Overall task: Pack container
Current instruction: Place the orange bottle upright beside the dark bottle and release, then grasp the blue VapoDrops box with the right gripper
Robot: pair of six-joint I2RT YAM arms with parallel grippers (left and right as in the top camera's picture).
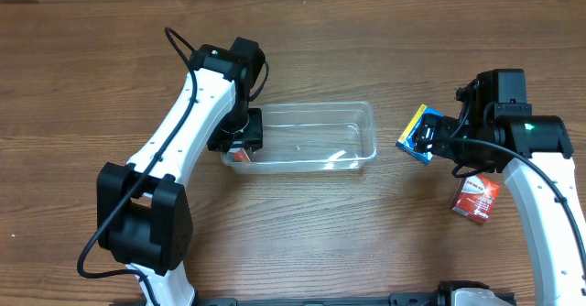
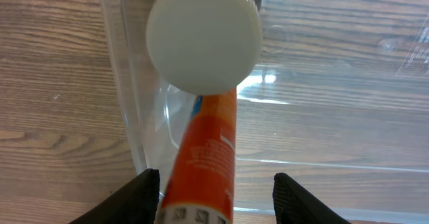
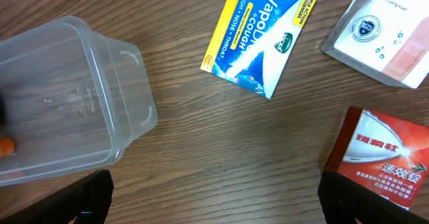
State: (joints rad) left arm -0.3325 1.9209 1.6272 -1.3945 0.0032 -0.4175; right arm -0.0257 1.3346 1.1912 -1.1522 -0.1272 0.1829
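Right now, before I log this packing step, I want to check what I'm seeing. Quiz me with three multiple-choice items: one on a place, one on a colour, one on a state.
1. Where is the orange tube?
A. inside the clear tub
B. on a shelf
C. on the floor

2. What colour is the tube's cap?
A. blue
B. white
C. black

3. The right gripper is:
A. shut on a bottle
B. open, holding nothing
C. out of view

Answers:
1. A, the tube sits within the tub's walls.
2. B, the round cap is plain white.
3. B, its fingers stand wide apart with nothing between them.
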